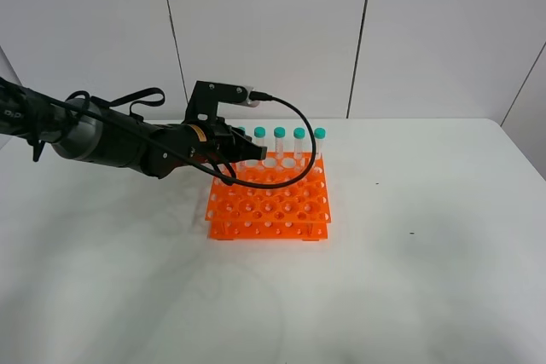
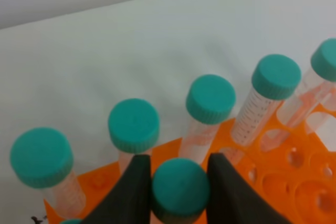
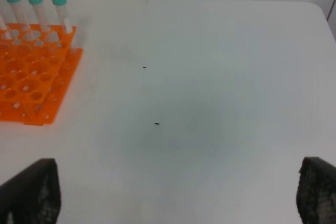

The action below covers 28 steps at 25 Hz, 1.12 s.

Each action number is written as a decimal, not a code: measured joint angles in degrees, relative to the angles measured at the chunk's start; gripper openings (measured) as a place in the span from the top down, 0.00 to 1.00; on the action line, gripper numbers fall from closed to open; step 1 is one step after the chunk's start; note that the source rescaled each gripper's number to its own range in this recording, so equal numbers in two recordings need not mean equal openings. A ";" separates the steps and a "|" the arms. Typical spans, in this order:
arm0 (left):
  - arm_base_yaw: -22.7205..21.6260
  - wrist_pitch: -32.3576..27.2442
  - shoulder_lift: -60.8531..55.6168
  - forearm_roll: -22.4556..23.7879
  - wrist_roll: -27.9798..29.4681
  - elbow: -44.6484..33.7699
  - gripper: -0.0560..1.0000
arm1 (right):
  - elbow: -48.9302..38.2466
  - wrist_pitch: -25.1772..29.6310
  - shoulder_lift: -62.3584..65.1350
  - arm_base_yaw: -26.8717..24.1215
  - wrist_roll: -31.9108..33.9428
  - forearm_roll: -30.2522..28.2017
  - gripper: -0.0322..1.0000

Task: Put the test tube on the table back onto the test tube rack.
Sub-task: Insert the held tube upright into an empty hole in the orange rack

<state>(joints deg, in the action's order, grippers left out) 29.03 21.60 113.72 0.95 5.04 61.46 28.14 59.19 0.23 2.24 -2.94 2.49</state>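
Note:
The test tube [image 2: 180, 186] shows only its teal cap, clamped between the black fingers [image 2: 134, 195] of my left gripper [image 2: 180, 195]. Its body is hidden below the cap. My left gripper [image 1: 243, 156] hangs over the back part of the orange test tube rack [image 1: 269, 204], just in front of the back row of capped tubes [image 1: 289, 134]. Whether the held tube's tip sits in a hole cannot be told. My right gripper [image 3: 173, 198] stands open over bare white table [image 3: 199, 103], well away from the rack [image 3: 31, 77].
Several identical teal-capped tubes [image 2: 210, 98] stand upright in the rack's back row. The white table [image 1: 426, 253] spreads wide around the rack. A black cable [image 1: 300, 159] loops from the left arm over the rack. Grey wall panels rise behind.

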 joint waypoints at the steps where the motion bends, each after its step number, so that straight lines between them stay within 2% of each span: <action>1: 0.00 0.00 0.00 0.00 0.73 0.00 0.95 | 0.00 0.00 0.00 0.00 0.00 0.00 0.00; 22: 0.00 1.68 0.41 0.00 2.14 0.00 0.95 | 0.00 0.00 0.00 0.00 0.00 0.00 0.00; 28: 0.00 2.49 0.52 0.00 -1.08 0.00 0.95 | 0.00 0.00 0.00 0.00 0.00 0.00 0.00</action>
<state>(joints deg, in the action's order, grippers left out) 29.03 24.10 114.24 0.95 3.96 61.46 28.14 59.19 0.23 2.24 -2.94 2.49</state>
